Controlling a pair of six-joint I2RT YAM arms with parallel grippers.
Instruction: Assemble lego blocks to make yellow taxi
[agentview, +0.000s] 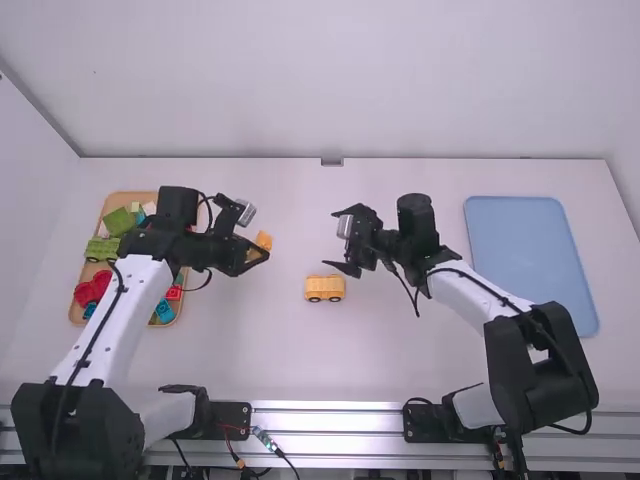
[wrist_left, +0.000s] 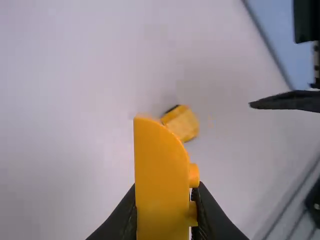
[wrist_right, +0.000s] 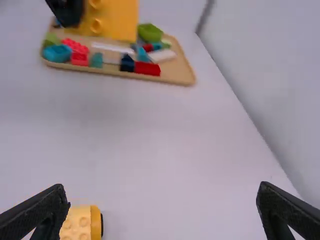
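Observation:
My left gripper (agentview: 258, 256) hangs left of the table's middle, shut on an orange-yellow block (agentview: 264, 240). In the left wrist view that curved block (wrist_left: 161, 175) stands up from the left gripper (wrist_left: 167, 220), studs to one side. A yellow wheeled base (agentview: 325, 288) rests on the table between the two arms; the left wrist view shows this base (wrist_left: 182, 123) behind the held block. Above and to the right of it, my right gripper (agentview: 338, 240) is open and holds nothing. In the right wrist view, the base (wrist_right: 82, 223) lies near one finger of the right gripper (wrist_right: 162, 210).
A wooden tray (agentview: 173, 333) of loose coloured blocks, among them a green wheeled piece (agentview: 102, 248), sits at the left, partly under the left arm. A blue flat tray (agentview: 530, 262) lies at the right, beyond the right arm.

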